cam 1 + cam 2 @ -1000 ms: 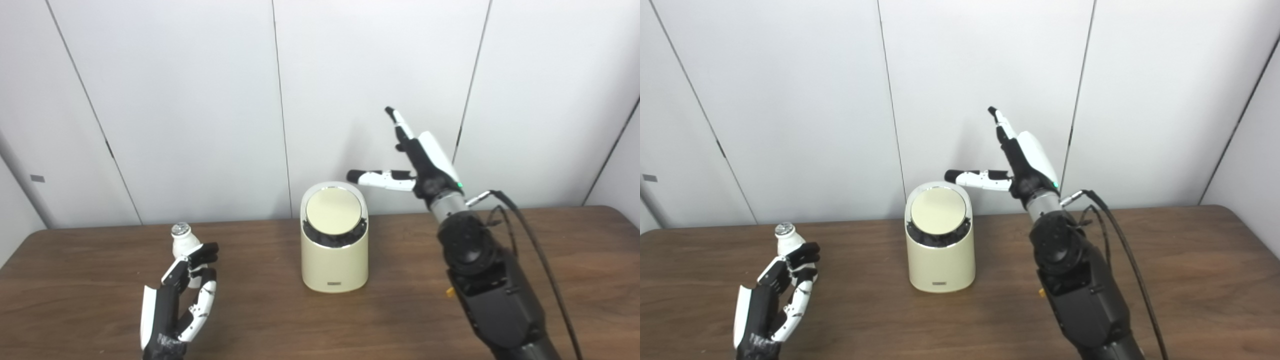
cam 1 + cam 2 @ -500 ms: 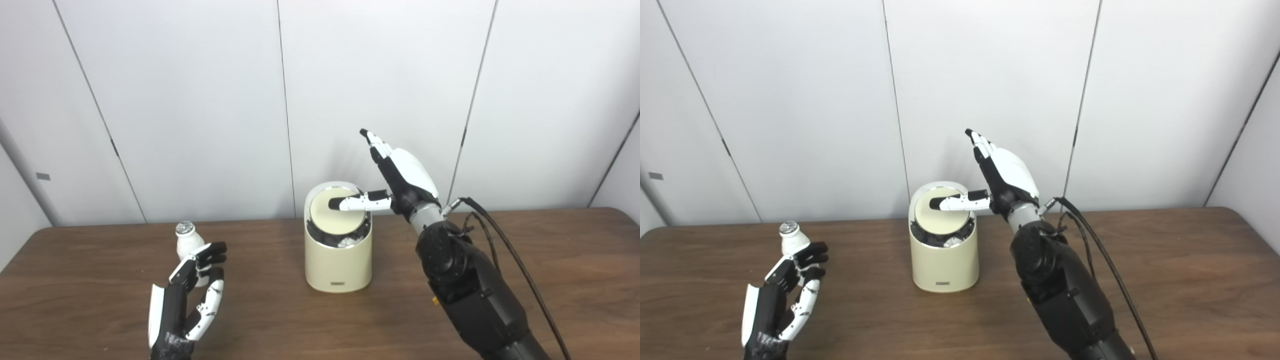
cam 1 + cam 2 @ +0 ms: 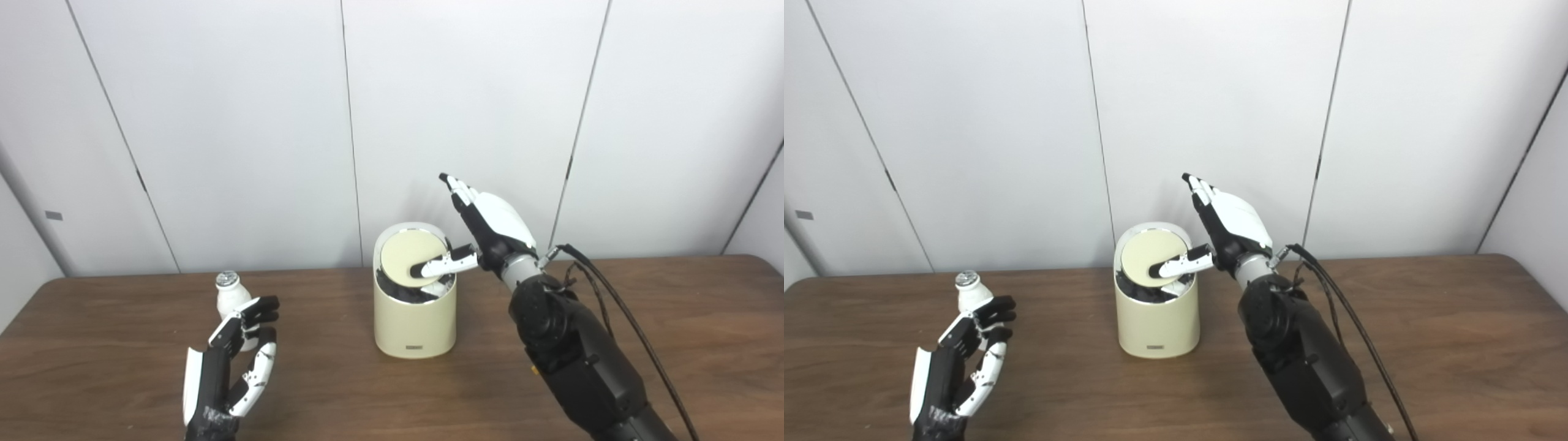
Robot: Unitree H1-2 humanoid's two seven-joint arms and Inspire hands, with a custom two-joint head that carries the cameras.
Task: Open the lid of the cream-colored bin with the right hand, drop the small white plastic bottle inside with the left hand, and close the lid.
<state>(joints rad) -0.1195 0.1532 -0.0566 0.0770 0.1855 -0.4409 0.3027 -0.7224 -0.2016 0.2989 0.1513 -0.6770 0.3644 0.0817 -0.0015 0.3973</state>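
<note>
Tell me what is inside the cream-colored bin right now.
Below the shut lid, the cream-colored bin shows only a glossy dark rim with the right hand's whitish reflection. The right hand presses the lid with one digit. The lid and wall hide what is inside.

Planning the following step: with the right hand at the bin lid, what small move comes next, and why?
Probably press the right hand's thumb further down on the lid to tip it open: it rests on the lid's lower edge, while the bottle stands ungrasped beside the open left hand.
</note>
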